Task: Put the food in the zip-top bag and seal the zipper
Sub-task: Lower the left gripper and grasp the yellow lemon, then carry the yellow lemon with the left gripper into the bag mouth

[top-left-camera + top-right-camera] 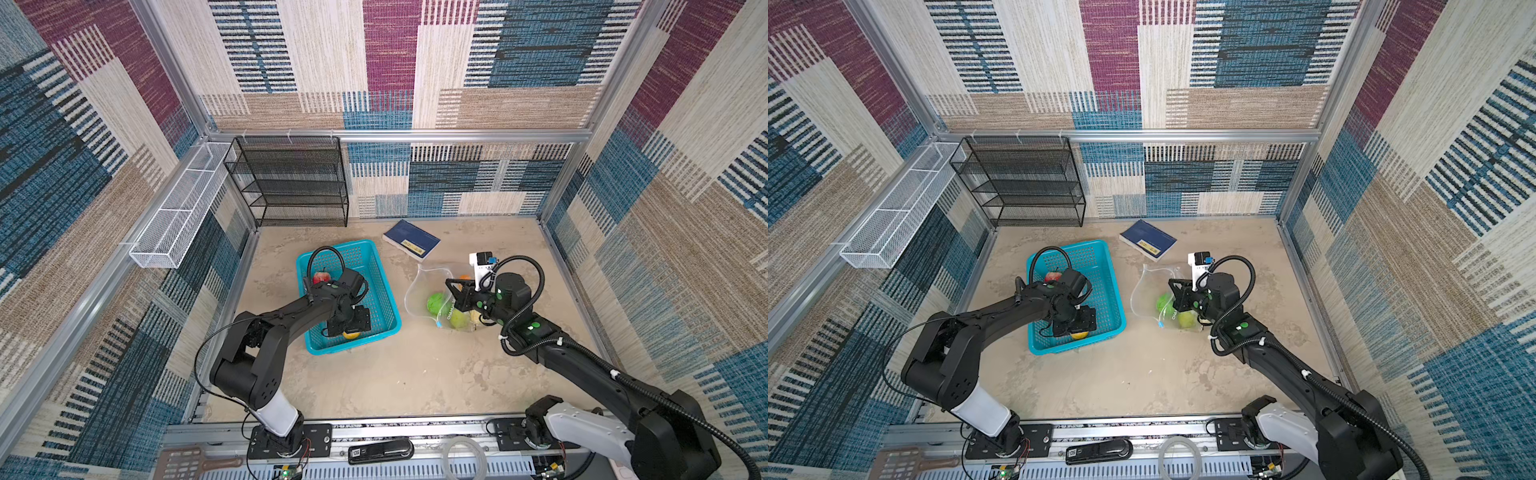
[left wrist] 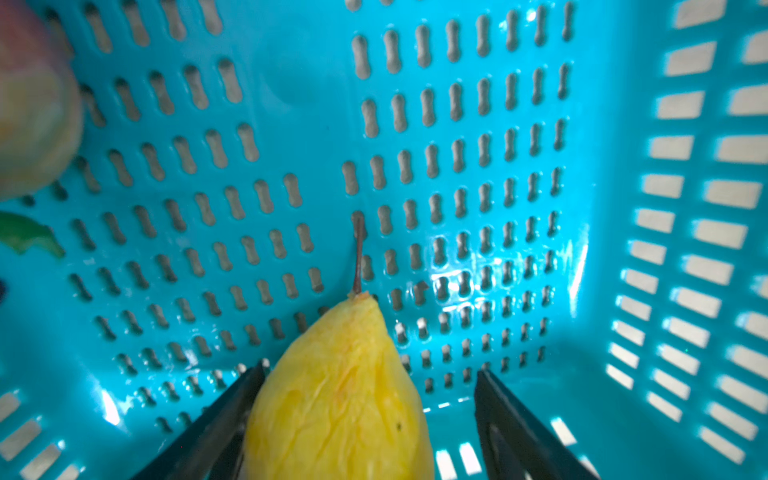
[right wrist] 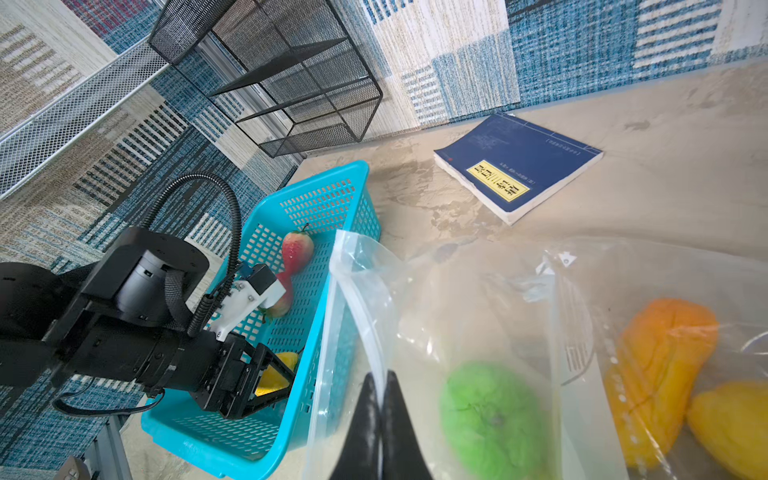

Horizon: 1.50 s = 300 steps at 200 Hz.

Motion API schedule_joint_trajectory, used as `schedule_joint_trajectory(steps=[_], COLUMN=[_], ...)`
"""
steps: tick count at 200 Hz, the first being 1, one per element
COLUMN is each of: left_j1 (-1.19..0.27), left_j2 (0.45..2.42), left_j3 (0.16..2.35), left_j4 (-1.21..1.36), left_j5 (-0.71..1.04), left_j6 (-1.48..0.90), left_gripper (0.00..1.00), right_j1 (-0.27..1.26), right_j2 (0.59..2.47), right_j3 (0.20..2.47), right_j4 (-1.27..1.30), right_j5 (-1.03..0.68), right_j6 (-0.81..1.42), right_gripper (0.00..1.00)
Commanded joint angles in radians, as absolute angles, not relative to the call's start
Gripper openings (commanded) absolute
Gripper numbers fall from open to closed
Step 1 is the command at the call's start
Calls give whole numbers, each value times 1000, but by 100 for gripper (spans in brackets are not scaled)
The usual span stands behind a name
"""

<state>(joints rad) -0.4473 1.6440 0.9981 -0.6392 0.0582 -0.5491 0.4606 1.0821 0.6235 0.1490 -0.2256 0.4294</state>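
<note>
Left gripper (image 2: pixel 372 370) low in basket (image 2: pixel 685 208), jaws wide astride the pear (image 2: pixel 340 395), not yet gripping; lining up my pick, I judge. Right gripper (image 3: pixel 380 386) pinched shut on bag (image 3: pixel 478 299) mouth edge, propping it open for the drop. Apple (image 3: pixel 297 249) lies in basket.

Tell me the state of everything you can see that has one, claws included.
left claw: open, straddling the yellow pear in the basket.
right claw: shut on the zip-top bag's mouth edge.
zip-top bag: unsealed, mouth open, green ball inside.
book: closed, lying flat.
</note>
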Motion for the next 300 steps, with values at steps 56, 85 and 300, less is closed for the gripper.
schedule_joint_trajectory(steps=[56, 85, 300], left_j1=[-449, -449, -663], left_j2=[1633, 1603, 1494], left_j3=[972, 989, 1131], left_j4=[-615, -616, -108], left_j5=[55, 60, 375], left_j6=[-536, -532, -498], left_gripper=[60, 54, 52], right_j1=[461, 462, 460], right_j2=[1077, 1074, 1097], right_j3=[632, 634, 664], right_j4=[150, 148, 160], right_j5=[-219, -218, -280], right_j6=[438, 438, 435], right_gripper=[0, 0, 0])
